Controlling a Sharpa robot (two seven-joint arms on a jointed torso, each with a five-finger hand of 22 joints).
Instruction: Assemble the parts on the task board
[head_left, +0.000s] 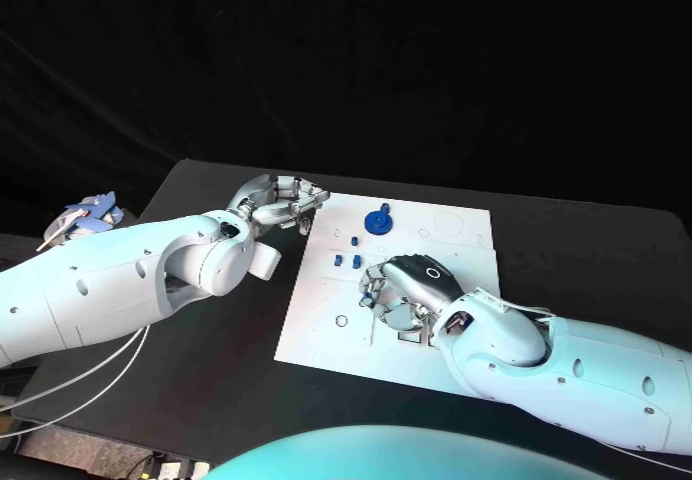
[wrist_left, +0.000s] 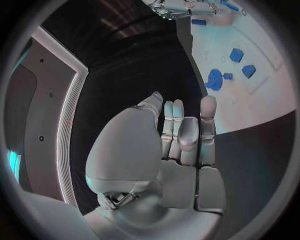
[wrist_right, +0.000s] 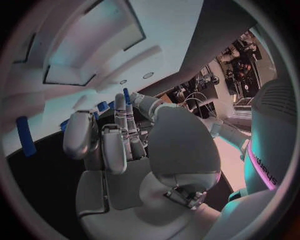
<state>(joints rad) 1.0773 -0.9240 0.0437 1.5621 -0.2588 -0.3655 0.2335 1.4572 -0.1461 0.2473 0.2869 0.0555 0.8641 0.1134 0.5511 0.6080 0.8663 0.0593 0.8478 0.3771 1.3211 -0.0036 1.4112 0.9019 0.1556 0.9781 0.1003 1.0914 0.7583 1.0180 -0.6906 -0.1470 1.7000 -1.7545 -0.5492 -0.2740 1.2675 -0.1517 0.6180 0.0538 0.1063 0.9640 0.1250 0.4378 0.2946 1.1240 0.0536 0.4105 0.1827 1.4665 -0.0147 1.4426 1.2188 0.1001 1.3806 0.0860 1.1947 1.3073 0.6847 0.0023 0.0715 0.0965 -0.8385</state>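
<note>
1. Mid-assembly, by the look of it: white task board (head_left: 433, 300) flat in the middle of the black table (head_left: 216, 390), with small blue parts spread over its far half.
2. Round blue part (head_left: 378, 221) near the board's far edge; a few small blue pieces (head_left: 346, 259) just nearer, toward the board's left side, seemingly standing in their places.
3. Right hand (head_left: 405, 297) well above the board's middle, palm down, fingers curled toward the surface just nearer than those small pieces. A small blue piece is pinched there, between fingertips and thumb.
4. Left hand (head_left: 278, 203) just off the board's far left corner, fingers loosely curled in, nothing seen in it. In its wrist picture, fingers (wrist_left: 187, 135) lie side by side, bare, with the board and blue parts well ahead.
5. Likely step in hand: seating the small part held in the right hand.
6. Next move calls for a steady, straight-down press, without knocking the neighbouring blue pieces; left hand near enough to brace the board's corner if needed.
</note>
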